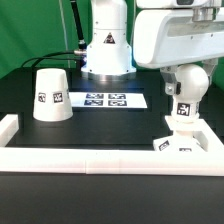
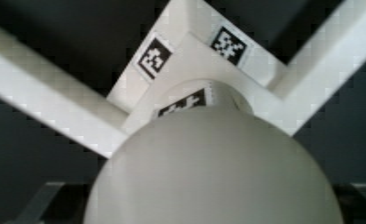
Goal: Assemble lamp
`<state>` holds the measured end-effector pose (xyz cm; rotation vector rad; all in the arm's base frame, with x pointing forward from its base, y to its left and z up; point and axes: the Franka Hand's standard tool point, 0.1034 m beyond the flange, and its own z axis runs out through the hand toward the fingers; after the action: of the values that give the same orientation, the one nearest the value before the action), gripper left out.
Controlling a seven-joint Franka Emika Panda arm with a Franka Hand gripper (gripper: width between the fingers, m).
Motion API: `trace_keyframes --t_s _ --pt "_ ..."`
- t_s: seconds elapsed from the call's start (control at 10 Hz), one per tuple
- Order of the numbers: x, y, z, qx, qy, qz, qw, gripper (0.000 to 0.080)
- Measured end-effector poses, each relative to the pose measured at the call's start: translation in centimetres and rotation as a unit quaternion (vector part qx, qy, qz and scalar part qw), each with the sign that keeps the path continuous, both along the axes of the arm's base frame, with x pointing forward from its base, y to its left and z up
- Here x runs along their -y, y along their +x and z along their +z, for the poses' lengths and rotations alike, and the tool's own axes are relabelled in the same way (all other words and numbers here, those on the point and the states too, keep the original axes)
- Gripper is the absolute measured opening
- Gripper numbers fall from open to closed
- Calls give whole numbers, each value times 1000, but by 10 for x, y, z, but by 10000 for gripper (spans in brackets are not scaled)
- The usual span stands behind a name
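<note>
In the exterior view the gripper [image 1: 184,97] hangs at the exterior view's right, clamped on the bulb [image 1: 183,112], whose long axis stands upright – round end up in the fingers, stem pointing straight down at the base block [image 1: 172,143]. The block sits in the corner of the border rail [image 1: 100,160]; whether the stem already touches it is hard to tell. The shade [image 1: 52,96] stands wide mouth down, well apart at the exterior view's left, beside the marker board [image 1: 105,99]. In the wrist view the bulb [image 2: 206,165] fills the foreground, rounded end toward the camera, and beyond it lies the tagged base block [image 2: 194,52] – tucked where two arms of the rail [image 2: 38,70] meet.
</note>
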<state>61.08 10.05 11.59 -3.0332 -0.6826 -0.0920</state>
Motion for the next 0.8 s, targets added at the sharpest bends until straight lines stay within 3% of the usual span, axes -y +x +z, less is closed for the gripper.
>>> trace_keyframes --t_s 0.3,0.8 --pt "2 -1 0 -7 9 -187 982 577" --pt "4 0 0 -11 16 -322 947 579"
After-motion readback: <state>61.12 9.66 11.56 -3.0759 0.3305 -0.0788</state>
